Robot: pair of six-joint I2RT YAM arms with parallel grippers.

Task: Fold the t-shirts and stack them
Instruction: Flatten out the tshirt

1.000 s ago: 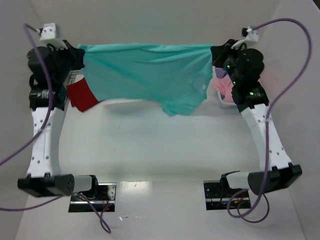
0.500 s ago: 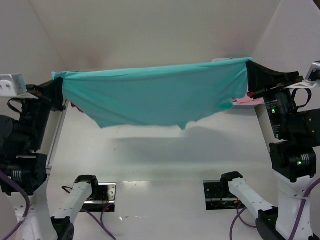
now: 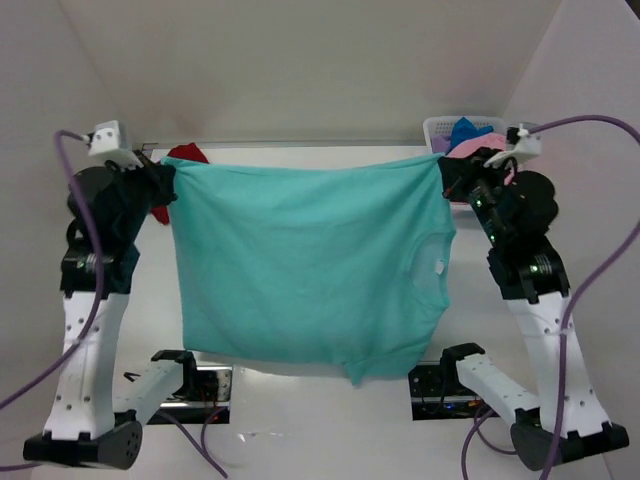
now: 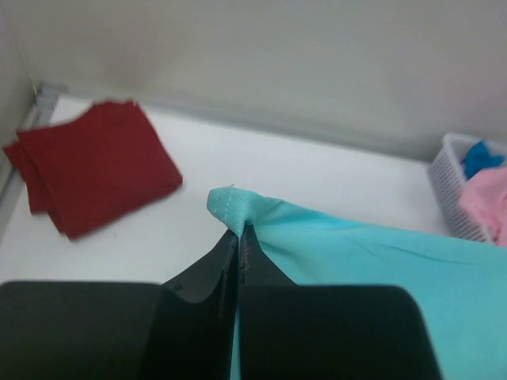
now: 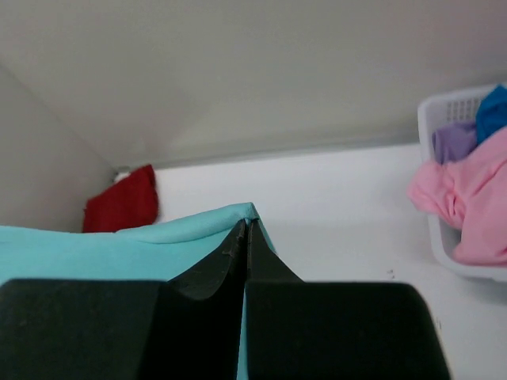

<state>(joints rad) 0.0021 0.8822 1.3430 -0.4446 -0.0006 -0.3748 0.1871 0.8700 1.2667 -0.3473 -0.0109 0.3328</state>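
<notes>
Since half a second ago the teal shirt [image 3: 300,270] has dropped from a taut raised band into a broad sheet hanging above the table [image 3: 320,430], collar toward the right. The left claw [image 4: 239,235] and the right claw [image 5: 247,227] each pinch an upper corner. The white basket [image 3: 438,127] at far right holds a pink shirt [image 5: 467,198], a blue shirt [image 5: 493,111] and a purple shirt [image 5: 453,141]. A folded dark red shirt [image 4: 95,174] lies far left.

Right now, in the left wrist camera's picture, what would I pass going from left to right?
Folded dark red shirt → left gripper, shut on a corner of the teal shirt → white basket at the right edge, holding a blue shirt and a pink shirt.
</notes>
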